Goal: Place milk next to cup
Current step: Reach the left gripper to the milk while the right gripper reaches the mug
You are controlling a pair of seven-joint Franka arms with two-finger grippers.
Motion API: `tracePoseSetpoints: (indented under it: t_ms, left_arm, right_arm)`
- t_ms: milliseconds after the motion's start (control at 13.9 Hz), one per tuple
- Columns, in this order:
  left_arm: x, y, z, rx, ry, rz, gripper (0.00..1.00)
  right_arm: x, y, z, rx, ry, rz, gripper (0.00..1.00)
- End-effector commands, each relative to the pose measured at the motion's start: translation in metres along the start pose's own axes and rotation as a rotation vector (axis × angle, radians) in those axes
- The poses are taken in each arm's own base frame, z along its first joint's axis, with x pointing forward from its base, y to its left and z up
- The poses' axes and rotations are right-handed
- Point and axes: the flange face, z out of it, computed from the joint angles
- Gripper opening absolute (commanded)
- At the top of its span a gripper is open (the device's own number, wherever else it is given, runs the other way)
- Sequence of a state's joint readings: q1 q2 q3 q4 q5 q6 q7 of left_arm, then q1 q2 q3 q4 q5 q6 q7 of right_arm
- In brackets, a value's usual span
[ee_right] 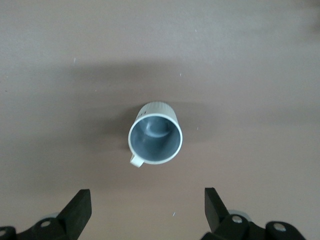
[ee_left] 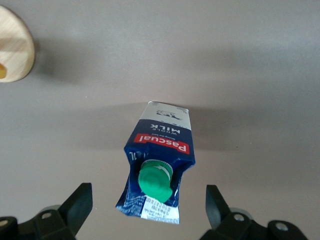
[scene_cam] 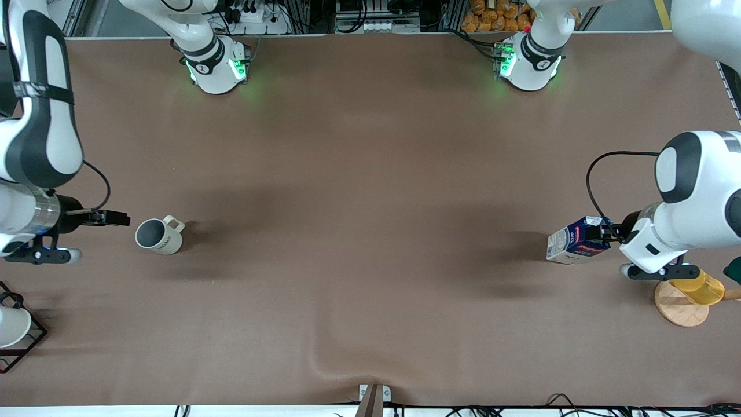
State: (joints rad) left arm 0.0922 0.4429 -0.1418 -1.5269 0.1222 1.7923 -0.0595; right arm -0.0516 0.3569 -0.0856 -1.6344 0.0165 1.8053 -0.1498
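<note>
The milk (scene_cam: 576, 242), a dark-blue carton with a green cap and a red label band, stands on the brown table toward the left arm's end. My left gripper (scene_cam: 605, 233) is open above its top, not yet around it; in the left wrist view the milk (ee_left: 161, 150) sits ahead of the open fingers of my left gripper (ee_left: 148, 206). The cup (scene_cam: 158, 234), a cream-white mug with a grey inside and a handle, stands toward the right arm's end. My right gripper (scene_cam: 117, 219) is open and empty just beside it; the right wrist view shows the cup (ee_right: 155, 139) ahead of my right gripper (ee_right: 148, 207).
A yellow translucent cup (scene_cam: 703, 288) hangs on a wooden mug stand with a round base close to the left arm; the base also shows in the left wrist view (ee_left: 15, 47). A white cup (scene_cam: 11, 325) sits in a black wire rack (scene_cam: 32, 339) at the right arm's end.
</note>
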Motion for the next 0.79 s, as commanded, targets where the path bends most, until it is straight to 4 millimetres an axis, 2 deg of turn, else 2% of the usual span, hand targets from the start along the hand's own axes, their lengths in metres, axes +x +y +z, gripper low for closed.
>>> tracePoseSetpoints:
  t_ms: [0,144,288,359,503,719]
  left_arm:
    - [-0.002,0.001,0.008,0.019,0.004,0.036,1.00]
    - [-0.002,0.001,0.016,0.021,-0.008,0.038,1.00]
    - [0.000,-0.001,0.029,0.020,-0.014,0.037,1.00]
    - [-0.001,-0.001,0.037,0.019,-0.014,0.039,1.00]
    - [-0.001,0.000,0.041,0.019,-0.014,0.040,1.00]
    - [0.000,0.002,0.045,0.018,-0.020,0.043,0.99]
  right_arm:
    - [-0.003,0.026,0.035,-0.014,0.043,-0.105,1.00]
    - [0.002,0.038,0.060,-0.014,0.048,-0.105,1.00]
    - [0.006,0.040,0.072,-0.015,0.046,-0.104,1.00]
    - [0.008,0.039,0.078,-0.015,0.043,-0.106,0.94]
    - [0.013,0.039,0.096,-0.015,0.033,-0.106,0.83]
    - [0.018,0.047,0.113,-0.016,0.034,-0.098,0.79]
